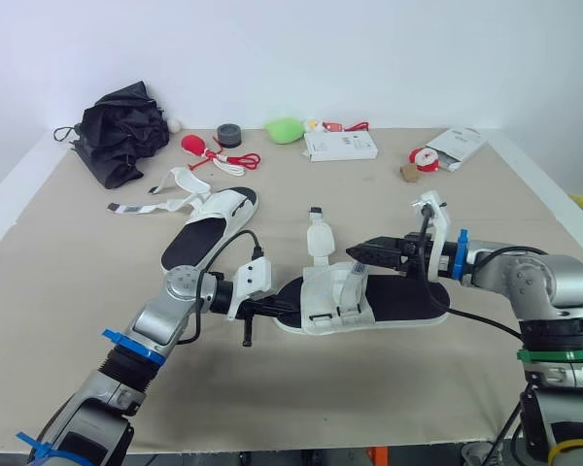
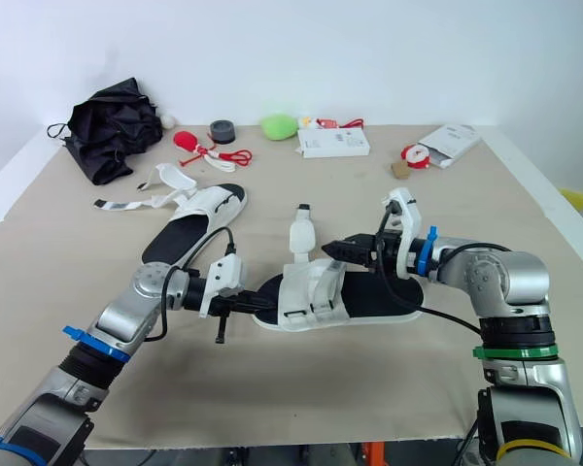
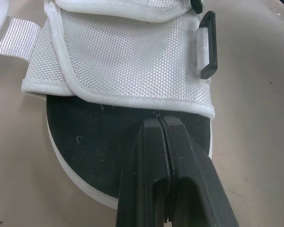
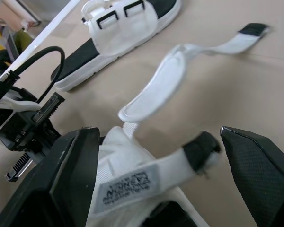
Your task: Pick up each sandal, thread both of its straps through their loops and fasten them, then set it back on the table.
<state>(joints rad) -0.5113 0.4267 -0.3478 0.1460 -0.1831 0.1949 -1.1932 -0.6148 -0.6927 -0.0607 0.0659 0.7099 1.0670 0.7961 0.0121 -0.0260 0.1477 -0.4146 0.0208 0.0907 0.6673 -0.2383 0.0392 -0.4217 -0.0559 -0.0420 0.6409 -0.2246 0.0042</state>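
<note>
from the head, the sandal (image 1: 394, 299) lies flat in the middle of the table (image 1: 78, 291). its long way runs left to right, strapped front end toward the left gripper (image 1: 284, 304). the right gripper (image 1: 361, 254) sits by the top part. up close on the left, the fingers (image 3: 149, 161) are squeezed together on the black sole, likely to pin it still. on the right, the jaws are wide around a loose strap (image 4: 132, 184), maybe to pinch it.

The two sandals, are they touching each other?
Apart. The left eye view shows bare table between the far sandal and the near sandal.
</note>
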